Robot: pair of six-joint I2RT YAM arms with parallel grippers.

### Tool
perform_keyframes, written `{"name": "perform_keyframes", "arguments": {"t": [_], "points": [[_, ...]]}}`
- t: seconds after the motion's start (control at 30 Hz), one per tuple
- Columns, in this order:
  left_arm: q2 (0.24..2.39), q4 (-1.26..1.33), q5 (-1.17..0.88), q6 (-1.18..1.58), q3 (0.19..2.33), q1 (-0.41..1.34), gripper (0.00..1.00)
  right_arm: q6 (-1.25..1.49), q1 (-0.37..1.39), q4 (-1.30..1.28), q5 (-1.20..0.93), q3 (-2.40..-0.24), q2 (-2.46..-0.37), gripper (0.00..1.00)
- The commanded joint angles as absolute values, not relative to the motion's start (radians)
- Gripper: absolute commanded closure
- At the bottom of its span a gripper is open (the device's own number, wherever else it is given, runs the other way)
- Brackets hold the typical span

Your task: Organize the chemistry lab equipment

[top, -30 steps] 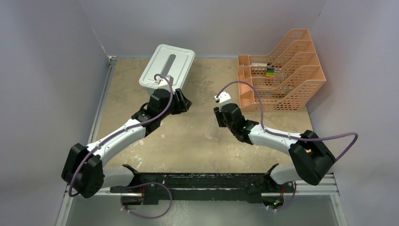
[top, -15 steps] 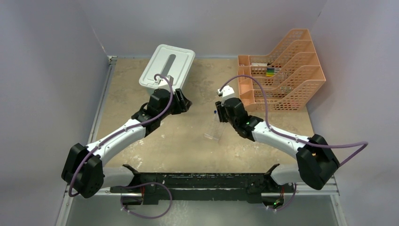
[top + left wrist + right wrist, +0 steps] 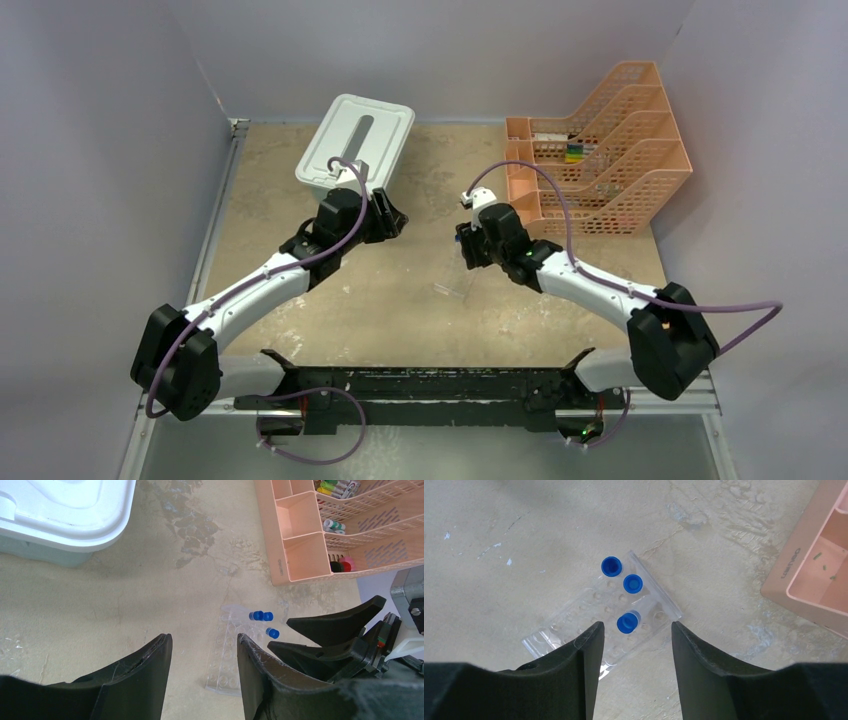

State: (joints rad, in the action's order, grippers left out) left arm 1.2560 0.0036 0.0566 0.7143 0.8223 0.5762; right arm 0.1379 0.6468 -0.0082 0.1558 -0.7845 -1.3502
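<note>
On the table (image 3: 400,300), between the two arms, the rack (image 3: 594,605) lay flat, near the tray (image 3: 600,215) but apart from it. Three tubes (image 3: 633,584) sat capped in its holes at the end nearer the tray, two side by side and one a row behind. The right gripper (image 3: 635,625) hung directly above that end, jaws parted wide and holding nothing; the third tube showed below the gap. The left gripper (image 3: 204,639), beside the box (image 3: 355,140), was also parted, with nothing between its fingers (image 3: 150,665).
</note>
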Motion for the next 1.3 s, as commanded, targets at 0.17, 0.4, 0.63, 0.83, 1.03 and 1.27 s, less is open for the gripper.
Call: {"name": "perform_keyframes", "arguments": {"t": [0.17, 0.4, 0.63, 0.83, 1.03, 1.27], "points": [[1.228, 0.038, 0.054, 0.704, 0.818, 0.571, 0.51, 0.124, 0.641, -0.031, 0.18, -0.864, -1.389, 0.55], [1.23, 0.041, 0.056, 0.704, 0.818, 0.569, 0.51, 0.117, 0.641, -0.039, 0.255, -0.877, -1.394, 0.58], [1.236, 0.046, 0.054, 0.703, 0.818, 0.569, 0.51, 0.103, 0.634, -0.054, 0.179, -0.89, -1.4, 0.5], [1.237, 0.046, 0.055, 0.703, 0.815, 0.569, 0.51, 0.098, 0.631, -0.086, 0.111, -0.878, -1.396, 0.46], [1.237, 0.048, 0.055, 0.702, 0.809, 0.569, 0.51, 0.099, 0.629, -0.141, 0.105, -0.88, -1.414, 0.46], [1.237, 0.051, 0.055, 0.701, 0.805, 0.568, 0.51, 0.131, 0.629, -0.139, 0.159, -0.899, -1.447, 0.64]]}}
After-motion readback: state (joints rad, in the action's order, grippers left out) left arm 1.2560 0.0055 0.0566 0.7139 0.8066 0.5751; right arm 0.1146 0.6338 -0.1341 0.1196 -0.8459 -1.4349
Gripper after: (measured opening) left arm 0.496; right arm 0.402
